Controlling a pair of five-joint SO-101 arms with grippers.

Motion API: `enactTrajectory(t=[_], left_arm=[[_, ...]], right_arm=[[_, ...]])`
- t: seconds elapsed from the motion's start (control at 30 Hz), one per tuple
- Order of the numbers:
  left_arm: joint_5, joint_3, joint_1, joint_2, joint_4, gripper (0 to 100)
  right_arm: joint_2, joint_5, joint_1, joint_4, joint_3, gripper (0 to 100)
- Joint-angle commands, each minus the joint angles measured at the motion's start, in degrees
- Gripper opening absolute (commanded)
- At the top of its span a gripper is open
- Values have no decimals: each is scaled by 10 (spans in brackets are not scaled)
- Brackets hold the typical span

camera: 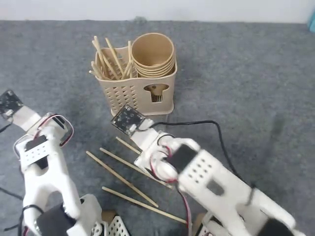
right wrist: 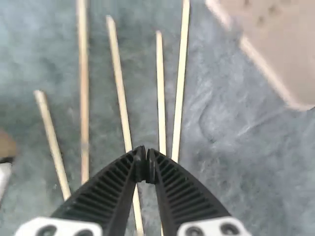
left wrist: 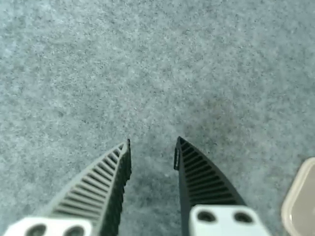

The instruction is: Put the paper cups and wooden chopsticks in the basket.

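Finds the right gripper point(right wrist: 146, 164), jaws closed tip to tip, just above loose wooden chopsticks point(camera: 122, 179) on the grey desk point(camera: 246, 73), the left gripper point(left wrist: 151, 147) alongside, jaws open, and farther back the basket point(camera: 123, 93) holding stacked paper cups point(camera: 152, 49) and more chopsticks point(camera: 106, 59).

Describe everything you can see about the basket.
The basket is a beige, plastic-looking box with rows of small slots in its walls and a cut-out in its front. It stands upright on the grey carpet, towards the far middle of the table. A nested stack of paper cups fills its right side, and a bunch of wooden chopsticks leans in its left side, ends sticking out above the rim.
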Motion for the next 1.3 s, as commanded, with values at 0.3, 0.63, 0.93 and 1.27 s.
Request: enactTrajectory(t=[0.3,0.63,0.93,1.27], left_arm=[[6,-30,4,4,-1,138],[6,-30,4,4,-2,138],[6,-30,4,4,-2,138],[6,-30,5,5,-2,138]], right_arm=[[102,11,7,-270,63,11],[378,12,32,-303,-77,124],[415,12,38,-305,-108,55],[434,12,39,-308,-113,56]])
